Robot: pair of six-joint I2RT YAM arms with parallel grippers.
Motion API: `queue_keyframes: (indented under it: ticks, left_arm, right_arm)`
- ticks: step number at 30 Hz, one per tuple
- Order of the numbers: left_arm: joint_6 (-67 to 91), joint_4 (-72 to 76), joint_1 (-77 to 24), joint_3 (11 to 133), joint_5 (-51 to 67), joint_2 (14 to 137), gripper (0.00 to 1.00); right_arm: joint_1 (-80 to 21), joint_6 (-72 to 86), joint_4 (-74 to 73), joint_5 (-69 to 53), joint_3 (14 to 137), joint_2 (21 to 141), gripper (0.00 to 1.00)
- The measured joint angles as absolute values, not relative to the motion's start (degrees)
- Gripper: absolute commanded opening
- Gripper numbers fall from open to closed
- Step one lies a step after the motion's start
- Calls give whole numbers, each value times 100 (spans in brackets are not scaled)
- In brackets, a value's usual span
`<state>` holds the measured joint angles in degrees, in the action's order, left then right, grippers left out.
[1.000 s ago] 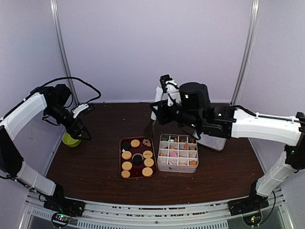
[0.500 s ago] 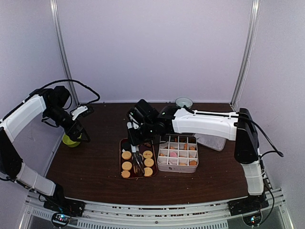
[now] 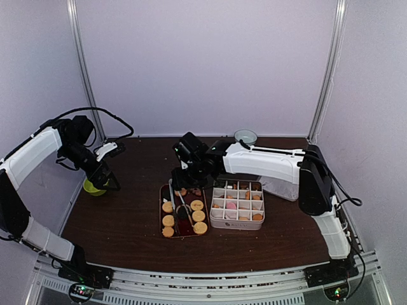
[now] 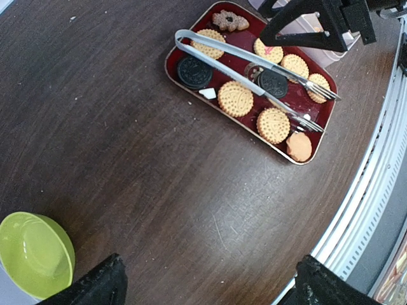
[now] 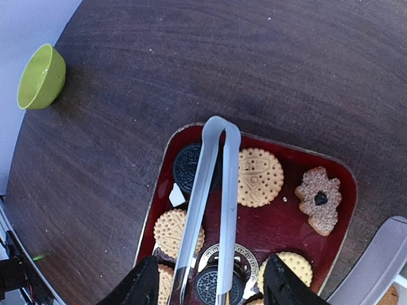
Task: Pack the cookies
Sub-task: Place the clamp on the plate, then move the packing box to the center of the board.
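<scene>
Right pincer (image 5: 212, 270) spread, empty — tongs (image 5: 198, 190) lie centred beneath it, long axis 12-to-6 across the cookies (image 5: 259, 177); left pincer (image 4: 208, 276) spread, farther

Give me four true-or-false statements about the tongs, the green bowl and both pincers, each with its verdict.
1. The tongs lie on the red tray, across the cookies. True.
2. The right pincer is shut on the tongs. False: it hangs open above them, its fingers apart on either side.
3. The green bowl holds cookies. False: it is empty.
4. The left pincer is open and holds nothing. True.
</scene>
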<state>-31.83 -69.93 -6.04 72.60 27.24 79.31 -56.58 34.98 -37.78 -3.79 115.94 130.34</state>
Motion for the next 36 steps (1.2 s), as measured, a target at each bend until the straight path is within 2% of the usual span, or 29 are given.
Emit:
queue_keyframes:
  ticks: [4,8,13,16,22,29,36]
  left_arm:
    - [-3181,-6989,-604,7260,2727,7931,95]
    - [-3179,-6982,-604,7260,2720,7931,95]
    - [-3114,-6884,-604,7260,2526,7931,98]
    - [-3041,-6799,-604,7260,2244,7929,98]
    - [-2797,-6381,-598,7227,1433,7627,98]
    - [-2692,-6184,-556,7087,978,7360,98]
    - [-2692,-6176,-556,7035,965,7382,98]
  right_arm:
    - [-5557,3494,-3721,-309,11544,12875,61]
    - [-5306,3428,-3566,-58,10678,12011,59]
    - [-4357,3240,-3435,635,9459,10538,55]
    - [-3664,3138,-3446,1223,9229,10289,54]
    - [-3070,3120,-3717,1990,9290,11139,53]
    - [-3079,3144,-4237,2062,10324,12595,50]
    - [-2930,3240,-4403,2038,10331,12818,49]
